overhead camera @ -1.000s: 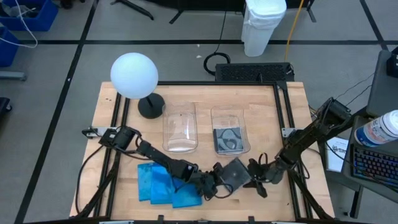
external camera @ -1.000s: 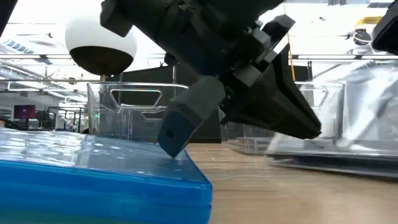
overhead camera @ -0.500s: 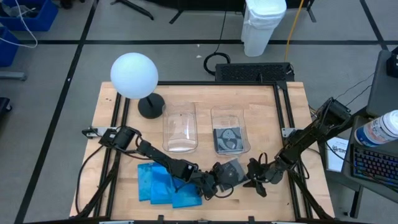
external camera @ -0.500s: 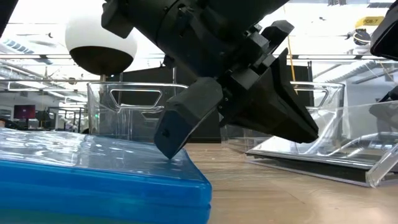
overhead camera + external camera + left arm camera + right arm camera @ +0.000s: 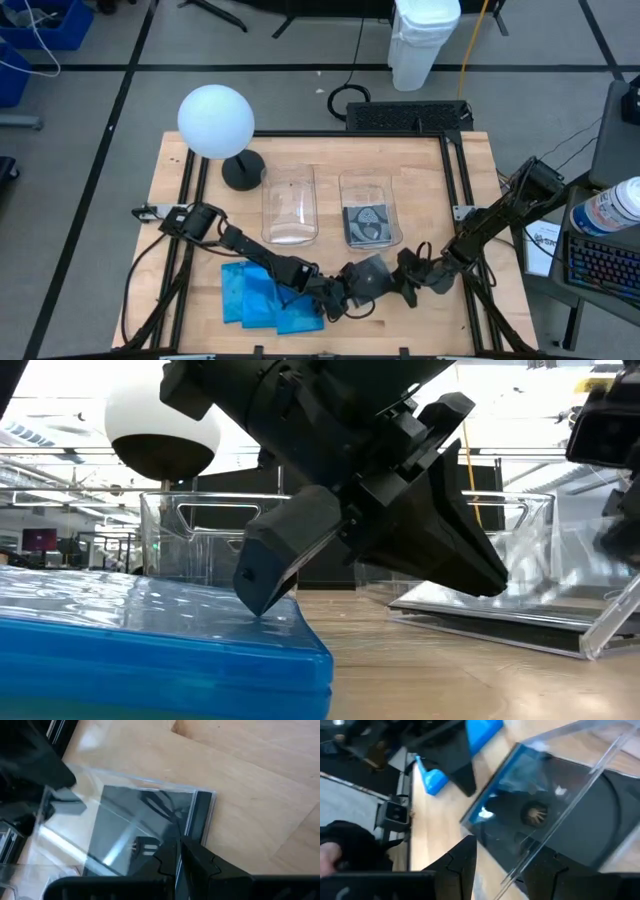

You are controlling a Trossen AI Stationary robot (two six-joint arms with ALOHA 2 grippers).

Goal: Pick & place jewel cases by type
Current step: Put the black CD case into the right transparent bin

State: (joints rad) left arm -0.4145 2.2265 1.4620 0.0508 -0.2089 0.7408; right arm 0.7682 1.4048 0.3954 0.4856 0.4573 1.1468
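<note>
A clear jewel case with a dark insert (image 5: 370, 274) lies near the table's near edge between my two grippers, its clear lid (image 5: 610, 622) raised off the base. My left gripper (image 5: 347, 290) is shut on it from the left. My right gripper (image 5: 404, 281) is open at its right side, one finger on either side of the raised lid's edge (image 5: 520, 862); I cannot tell whether it touches. Several blue jewel cases (image 5: 262, 296) lie fanned out on the table to the left. Another clear case (image 5: 368, 224) lies flat in the right bin. My left gripper pinches the clear case's near edge (image 5: 186, 839) between its two fingers, close to the corner with the dark spine strip. The fingers slant down from the table's left. The case's base rests on the table, seen in the low view (image 5: 480, 622).
Two clear bins stand at mid-table: the left bin (image 5: 290, 190) and the right bin (image 5: 366, 190). A white globe lamp on a black base (image 5: 216, 122) stands at the far left. Black frame rails (image 5: 458, 200) run along the table's sides.
My right gripper has moved slightly toward the table's far side and turned. The case has slid slightly left, and its lid has come up from the base on the right side, while the base stays on the table.
</note>
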